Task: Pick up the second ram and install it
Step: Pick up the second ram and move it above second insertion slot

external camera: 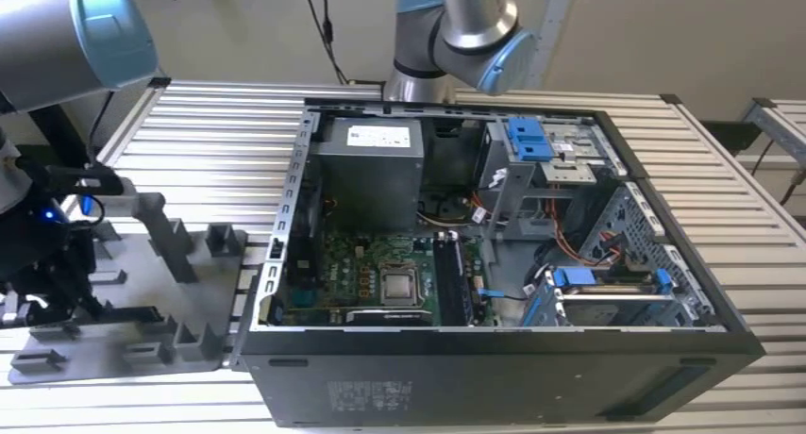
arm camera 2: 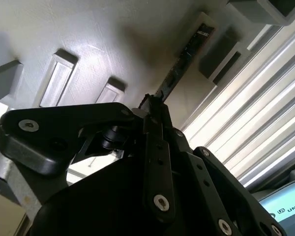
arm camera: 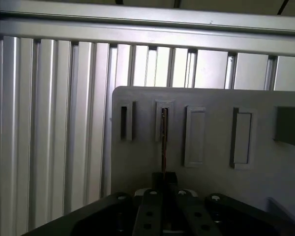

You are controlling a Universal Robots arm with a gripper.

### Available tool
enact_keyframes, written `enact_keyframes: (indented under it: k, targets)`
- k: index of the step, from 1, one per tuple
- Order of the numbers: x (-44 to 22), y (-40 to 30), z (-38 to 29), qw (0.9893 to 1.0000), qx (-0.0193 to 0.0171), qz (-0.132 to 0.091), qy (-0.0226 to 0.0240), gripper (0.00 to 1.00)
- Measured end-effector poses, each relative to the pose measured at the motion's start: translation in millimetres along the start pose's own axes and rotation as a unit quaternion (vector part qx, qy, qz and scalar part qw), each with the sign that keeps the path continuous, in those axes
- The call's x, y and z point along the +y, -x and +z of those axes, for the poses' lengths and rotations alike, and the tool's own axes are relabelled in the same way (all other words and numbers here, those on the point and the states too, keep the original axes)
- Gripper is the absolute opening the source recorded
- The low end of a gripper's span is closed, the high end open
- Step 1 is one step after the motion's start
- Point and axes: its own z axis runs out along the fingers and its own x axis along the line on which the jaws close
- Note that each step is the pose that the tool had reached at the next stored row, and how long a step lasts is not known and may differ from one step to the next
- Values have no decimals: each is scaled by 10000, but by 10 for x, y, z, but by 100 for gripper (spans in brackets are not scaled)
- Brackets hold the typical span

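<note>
The second ram (arm camera: 163,140) shows edge-on as a thin dark strip, its far end in a narrow slot of the grey plastic tray (arm camera: 211,196). In the second wrist view the ram (arm camera 2: 179,61) runs from my fingertips to an upright holder (arm camera 2: 221,49). My gripper (arm camera: 164,178) is shut on the stick's near end in both wrist views, fingers (arm camera 2: 155,110) pressed together around it. In the exterior view my gripper (external camera: 57,297) hangs low over the tray (external camera: 189,307) at the exterior view's left.
An open black computer case (external camera: 504,368) lies at the exterior view's right of the tray, with the green motherboard (external camera: 365,264) and its silver chip (external camera: 400,285) inside. Another arm's base (external camera: 454,28) stands behind the case. The table is ribbed metal (arm camera: 49,123).
</note>
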Motion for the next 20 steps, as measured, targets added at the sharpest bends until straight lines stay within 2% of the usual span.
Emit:
enact_keyframes:
  k: [6, 20]
  targets:
    - [0, -1, -42, 10000, 0, 5, 1, 14]
    - [-1, -8, -214, 10000, 0, 13, 0, 14]
